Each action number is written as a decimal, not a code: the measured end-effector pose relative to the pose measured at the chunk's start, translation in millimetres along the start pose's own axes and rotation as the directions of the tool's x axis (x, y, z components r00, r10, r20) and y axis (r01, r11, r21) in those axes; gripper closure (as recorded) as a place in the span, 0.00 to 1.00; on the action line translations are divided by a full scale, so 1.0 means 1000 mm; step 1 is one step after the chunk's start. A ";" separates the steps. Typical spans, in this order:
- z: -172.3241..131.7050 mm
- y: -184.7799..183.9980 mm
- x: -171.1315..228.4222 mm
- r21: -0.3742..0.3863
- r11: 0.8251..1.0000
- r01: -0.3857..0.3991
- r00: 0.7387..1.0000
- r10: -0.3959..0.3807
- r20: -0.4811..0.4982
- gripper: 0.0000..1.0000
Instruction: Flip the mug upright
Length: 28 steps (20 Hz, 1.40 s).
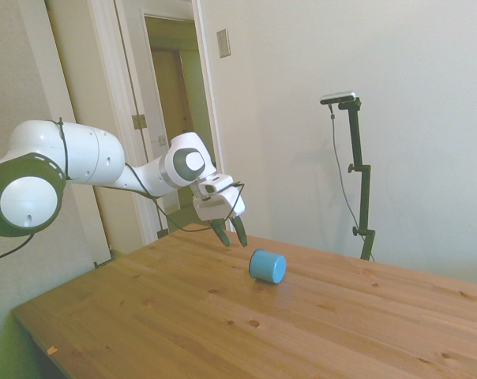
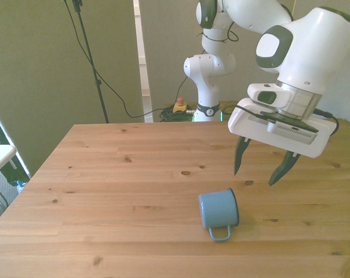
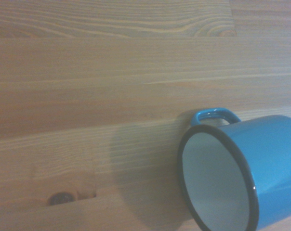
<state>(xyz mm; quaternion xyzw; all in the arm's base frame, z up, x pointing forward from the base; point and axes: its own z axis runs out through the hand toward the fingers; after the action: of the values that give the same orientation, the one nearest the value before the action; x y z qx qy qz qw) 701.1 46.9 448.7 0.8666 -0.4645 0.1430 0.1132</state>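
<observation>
mug: small light-blue enamel mug with a dark rim and white inside [image 2: 219, 209], lying on its side on the light wooden desk [image 2: 117, 174]; also seen at [image 1: 267, 266] and close up at [image 3: 242, 173].
mug place: about mid-depth on the desk in the front view, right of centre toward the front view's right edge; well in from every edge and corner.
mug mouth: faces the front view's right; the wrist view looks straight into the open mouth, dark rim all round.
mug handle: a loop handle shows on the side toward the desk's near edge in the front view, lying low against the wood; the wrist view shows it as a blue loop behind the rim.
pincer: white franka arm's two-finger pincer [image 2: 261, 169], fingers spread apart, nothing between them; also at [image 1: 230, 233].
pincer place: hangs in the air above the desk, clear of the wood, tips pointing down and slightly angled.
pincer to mug: near but apart; in the front view it sits beyond the mug and a little toward the front view's right edge; no contact.
desk surface: pine boards with knots.
</observation>
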 end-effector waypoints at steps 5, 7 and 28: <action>0.027 -0.018 0.003 -0.058 0.998 0.039 0.995 -0.044 -0.091 0.00; 0.031 -0.021 0.002 -0.080 0.995 0.058 0.989 -0.068 -0.132 0.00; 0.059 0.001 -0.019 -0.236 0.971 -0.048 0.909 -0.056 -0.414 0.00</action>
<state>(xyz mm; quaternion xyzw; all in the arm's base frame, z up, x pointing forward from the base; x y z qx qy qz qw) 698.8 41.3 387.2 0.7967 -0.4417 0.2671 0.3143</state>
